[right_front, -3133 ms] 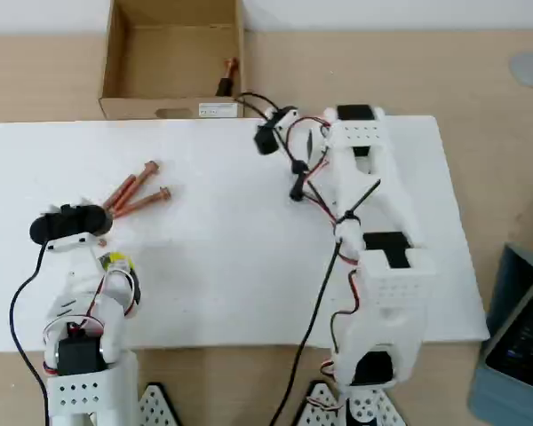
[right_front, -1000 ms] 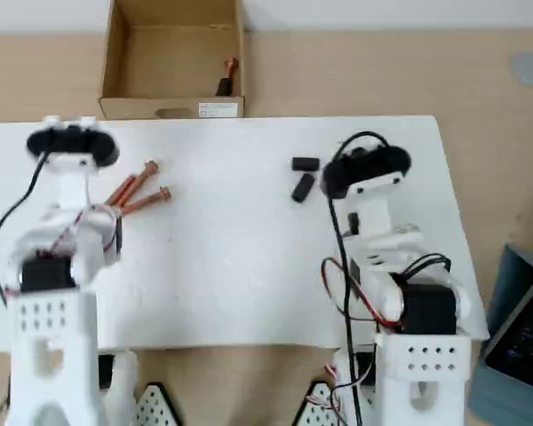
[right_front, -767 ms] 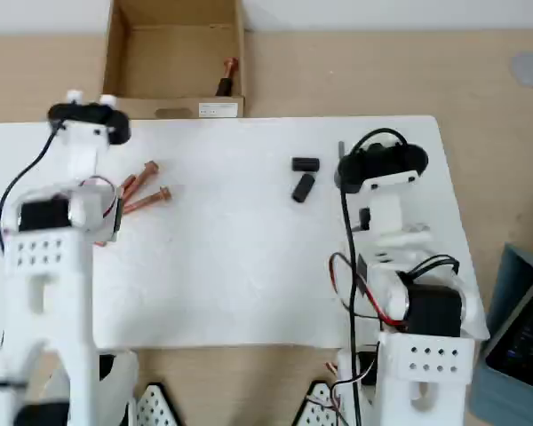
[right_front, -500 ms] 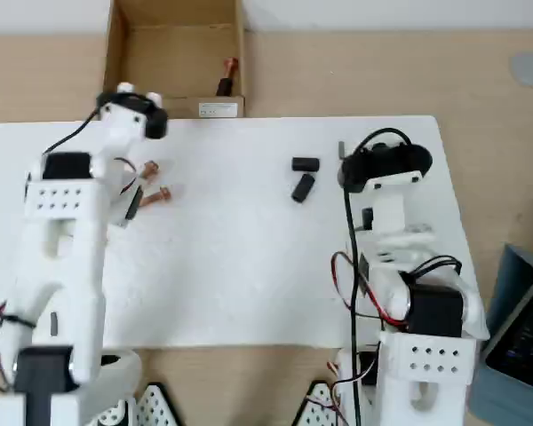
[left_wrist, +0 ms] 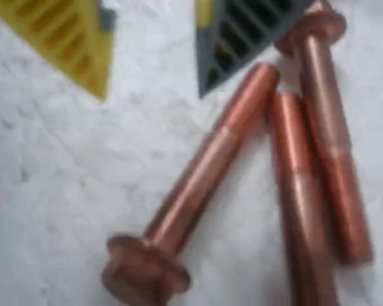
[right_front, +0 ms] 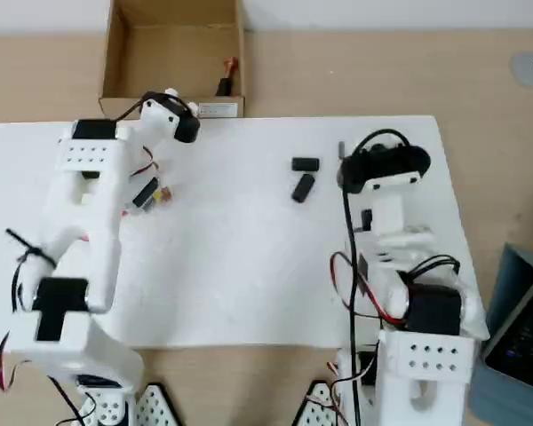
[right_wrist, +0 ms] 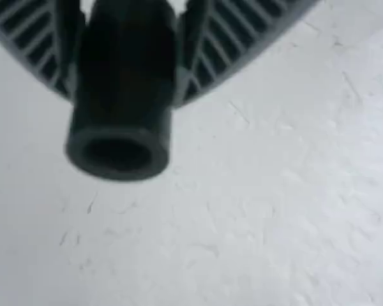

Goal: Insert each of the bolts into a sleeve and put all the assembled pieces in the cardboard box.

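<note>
Three copper bolts (left_wrist: pixel 204 191) lie side by side on the white mat, one with its flanged head (left_wrist: pixel 143 277) close to the camera. My left gripper (left_wrist: pixel 153 64) hangs open just above their shafts, one finger yellow (left_wrist: pixel 64 38) and the other dark grey (left_wrist: pixel 242 32). From above, the left arm (right_front: pixel 98 169) covers most of the bolts, leaving one bolt head (right_front: pixel 166 193) showing. My right gripper (right_wrist: pixel 124 38) is shut on a black sleeve (right_wrist: pixel 118 127), its bore facing the camera, low over the mat. Two more black sleeves (right_front: pixel 305 164) (right_front: pixel 303 187) lie left of the right arm (right_front: pixel 382 169).
The cardboard box (right_front: pixel 115 62) stands open beyond the mat's far edge, with one assembled piece (right_front: pixel 226 76) inside against its right wall. The white mat (right_front: pixel 240 266) is bare between the arms but for the two black sleeves. A grey bin (right_front: pixel 520 346) sits at the right edge.
The left arm swung from the mat's left side rightwards over the bolts. The right arm, stretched toward the box three seconds ago, has drawn back and stayed still over the last second.
</note>
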